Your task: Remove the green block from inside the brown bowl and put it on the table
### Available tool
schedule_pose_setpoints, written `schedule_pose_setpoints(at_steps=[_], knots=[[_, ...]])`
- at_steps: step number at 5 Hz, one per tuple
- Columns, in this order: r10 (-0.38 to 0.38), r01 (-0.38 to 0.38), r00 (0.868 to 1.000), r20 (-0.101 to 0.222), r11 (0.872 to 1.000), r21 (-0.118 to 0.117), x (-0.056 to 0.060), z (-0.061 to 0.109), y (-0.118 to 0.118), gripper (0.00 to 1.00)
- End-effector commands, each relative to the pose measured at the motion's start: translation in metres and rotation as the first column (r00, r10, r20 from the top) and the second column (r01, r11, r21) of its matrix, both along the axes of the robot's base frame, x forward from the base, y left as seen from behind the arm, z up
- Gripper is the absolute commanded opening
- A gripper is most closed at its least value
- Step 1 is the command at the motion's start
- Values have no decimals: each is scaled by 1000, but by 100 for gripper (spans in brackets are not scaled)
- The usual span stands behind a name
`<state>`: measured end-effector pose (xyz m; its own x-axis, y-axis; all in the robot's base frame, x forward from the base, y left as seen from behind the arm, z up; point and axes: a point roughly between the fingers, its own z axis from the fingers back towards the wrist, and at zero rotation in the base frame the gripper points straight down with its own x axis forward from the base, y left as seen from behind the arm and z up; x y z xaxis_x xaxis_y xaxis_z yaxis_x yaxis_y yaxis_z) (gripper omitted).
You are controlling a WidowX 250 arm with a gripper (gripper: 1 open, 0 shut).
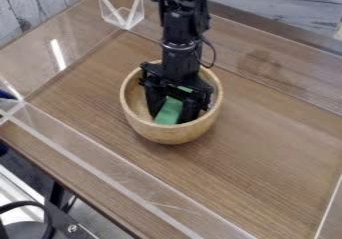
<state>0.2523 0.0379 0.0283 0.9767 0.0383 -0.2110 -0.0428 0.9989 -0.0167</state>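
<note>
Down in the middle of the frame, reaches into the brown wooden bowl (138,121) with the black gripper (175,99), at the upper part of the green block (168,112). Cannot tell from this view whether to call the jaws apart or clamped on the block, with dark finger parts and shadow running together there. Shows bright green below the gripper, inside the bowl, within the thick, pale rim. Leaves little room between the gripper and the bowl's far and right walls, a bit more toward the near side. Offers bare brown wood-grain table (247,168) at right and lower right, and more to the left of the bowl. Meets clear edging along the lower left and far right.
</note>
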Motion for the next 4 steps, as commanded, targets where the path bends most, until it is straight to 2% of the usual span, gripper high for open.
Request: schedule_pose_setpoints(at_steps=[1, 3, 4], knots=[[-12, 12, 999, 42, 1000, -3, 6, 10, -4, 0], [-71, 72, 996, 53, 997, -24, 3, 13, -24, 0], [-117, 118, 992, 48, 992, -32, 0, 8, -41, 0]])
